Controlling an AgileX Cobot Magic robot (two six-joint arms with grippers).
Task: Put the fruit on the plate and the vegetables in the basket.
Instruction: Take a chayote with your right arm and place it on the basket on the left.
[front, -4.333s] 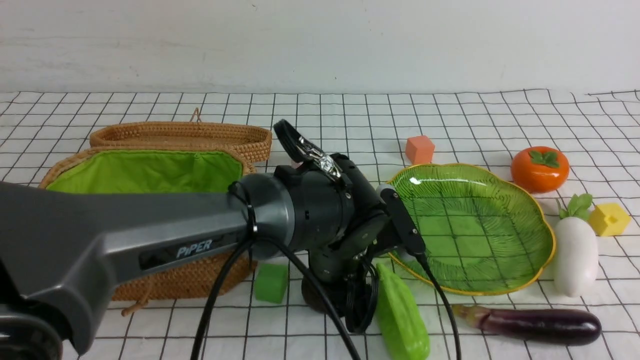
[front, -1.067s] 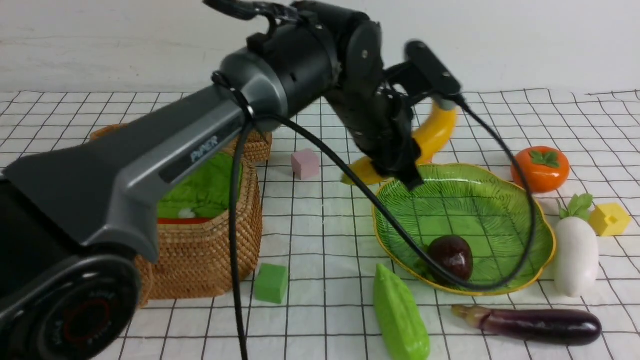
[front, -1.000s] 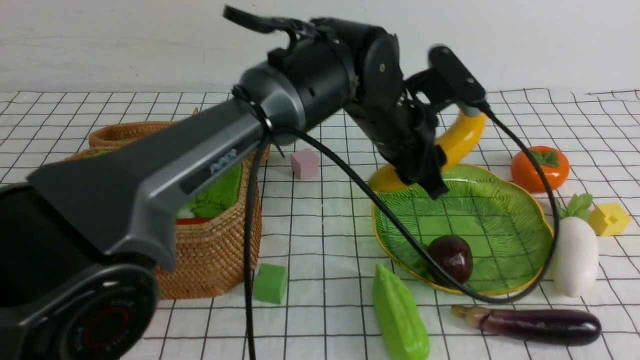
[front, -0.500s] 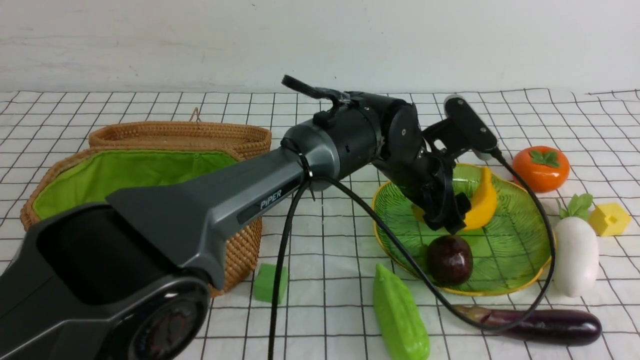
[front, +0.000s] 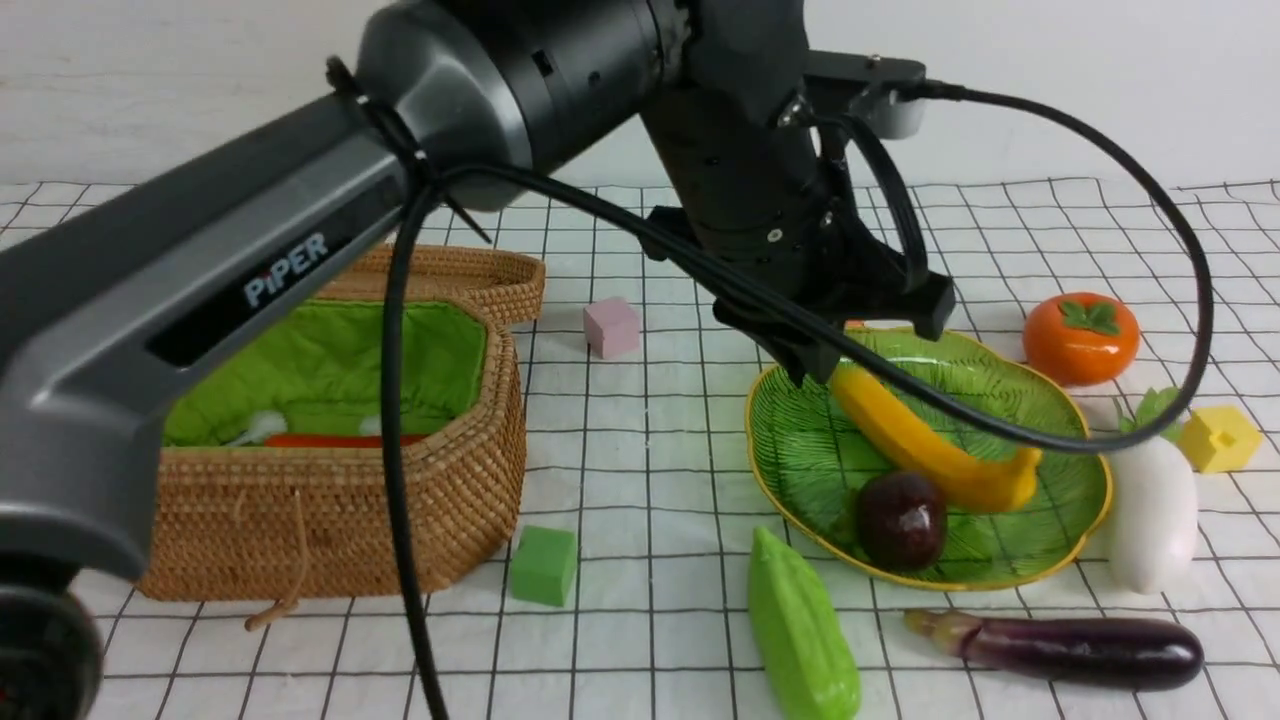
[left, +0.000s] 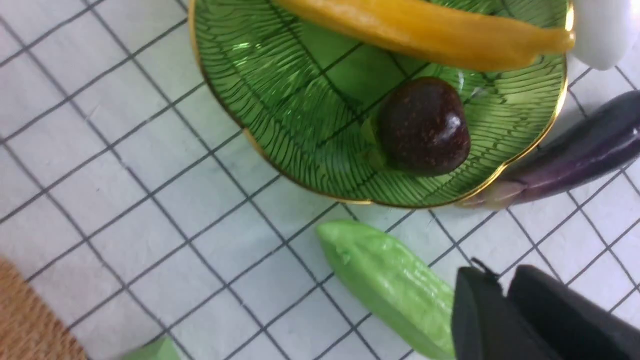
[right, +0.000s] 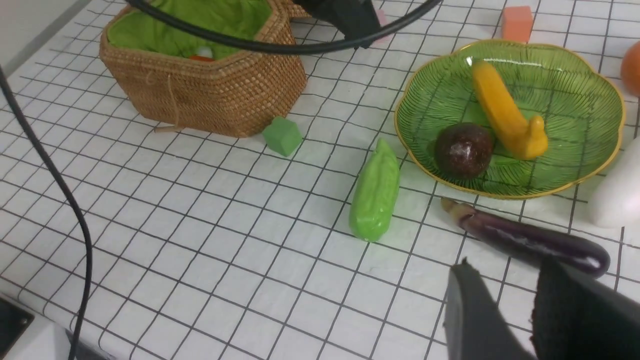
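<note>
Checked cloth (front: 640, 440), front view: yellow banana (front: 930, 450) and dark-purple mangosteen (front: 900, 518) lie on the green leaf-shaped plate (front: 800, 460), 3 o'clock of the wicker basket (front: 330, 540). Left wrist: left gripper (left: 502, 287) clenched. Right wrist: right gripper (right: 507, 272) seemingly ajar. Black cable (front: 1207, 300) may snag the banana.

Front view, lower left: the brown woven wicker basket (front: 400, 520) hides all but a strip of the orange carrot (front: 340, 440). Mid-frame, the black left arm (front: 740, 180) covers pretty much all of the small orange foam cube (right: 517, 22).
</note>
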